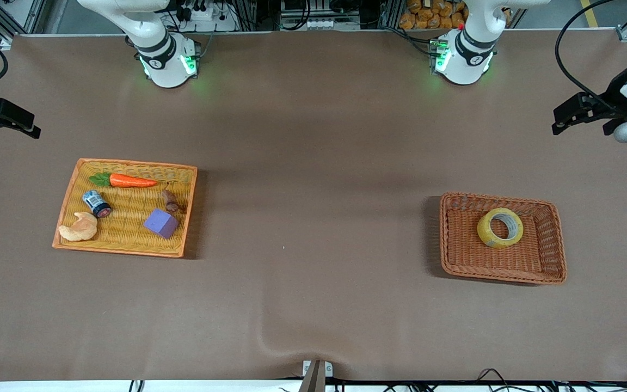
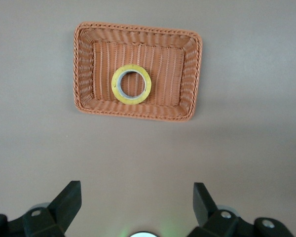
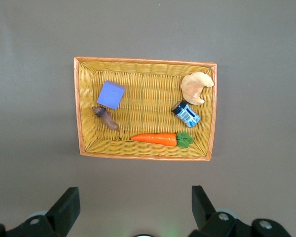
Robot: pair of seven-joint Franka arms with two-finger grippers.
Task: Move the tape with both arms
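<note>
The tape (image 1: 500, 227) is a yellowish ring with a grey-white core, lying flat in the brown wicker basket (image 1: 550, 260) toward the left arm's end of the table. In the left wrist view the tape (image 2: 131, 84) shows in the basket (image 2: 187, 74) well below my left gripper (image 2: 136, 190), which is open and empty. My left gripper (image 1: 580, 115) hangs high at that end of the table. My right gripper (image 3: 134, 193) is open and empty too, high over the bare table beside the yellow tray (image 3: 145, 68). It shows at the table's other end (image 1: 6, 117).
The yellow wicker tray (image 1: 128, 163) toward the right arm's end holds a carrot (image 1: 128, 180), a small blue-labelled can (image 1: 97, 203), a croissant (image 1: 79, 227), a purple cube (image 1: 160, 222) and a small brown piece (image 1: 171, 201). Brown tabletop lies between tray and basket.
</note>
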